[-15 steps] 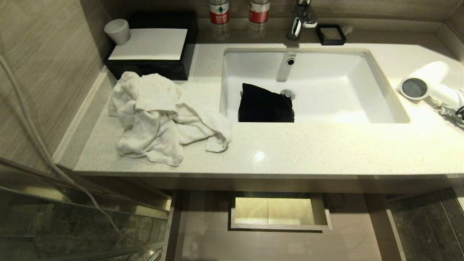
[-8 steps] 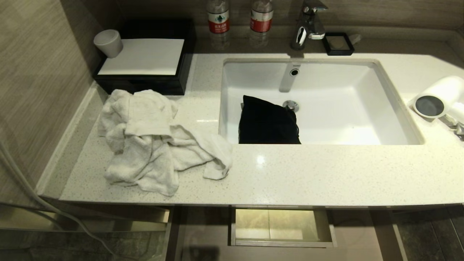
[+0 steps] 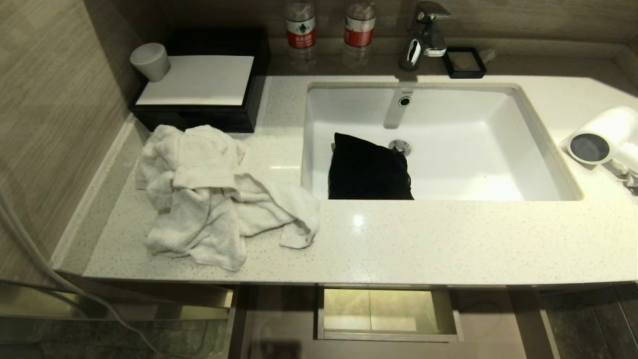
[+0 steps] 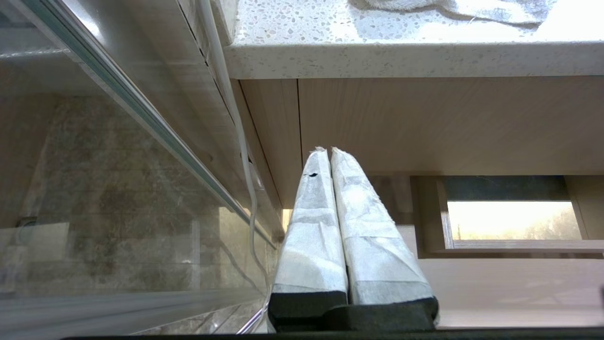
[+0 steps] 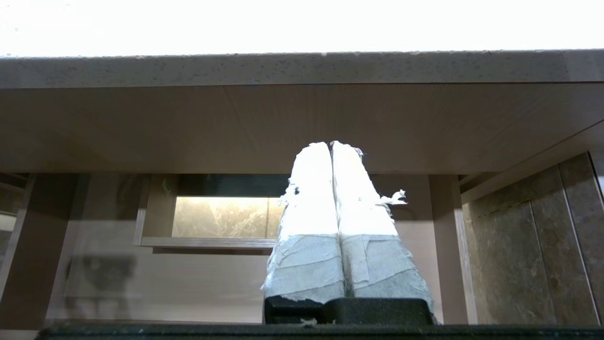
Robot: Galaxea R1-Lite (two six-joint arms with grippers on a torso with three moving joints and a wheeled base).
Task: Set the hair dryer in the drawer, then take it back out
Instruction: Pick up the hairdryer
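- Hair dryer [image 3: 600,137]: on the tabletop [image 3: 423,239] at far right, untouched.
- Drawer [image 3: 386,314]: open below, empty.
- View: lifted since a second ago; camera shift, nothing moved.
- Left pincer [image 4: 326,150], right pincer [image 5: 330,144]: closed, empty, below the tabletop edge.

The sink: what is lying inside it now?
A black fabric pouch lies in the sink, beside the drain. The countertop's front edge hides the pouch's near part.

Neither arm in the head view. Left gripper [image 4: 329,150] level, white-wrapped fingers [image 4: 314,226] pressed together, holding nothing. Right gripper [image 5: 330,144] likewise level, its wrapped fingers [image 5: 363,208] closed tip to tip, wrap frayed at the edges, empty.
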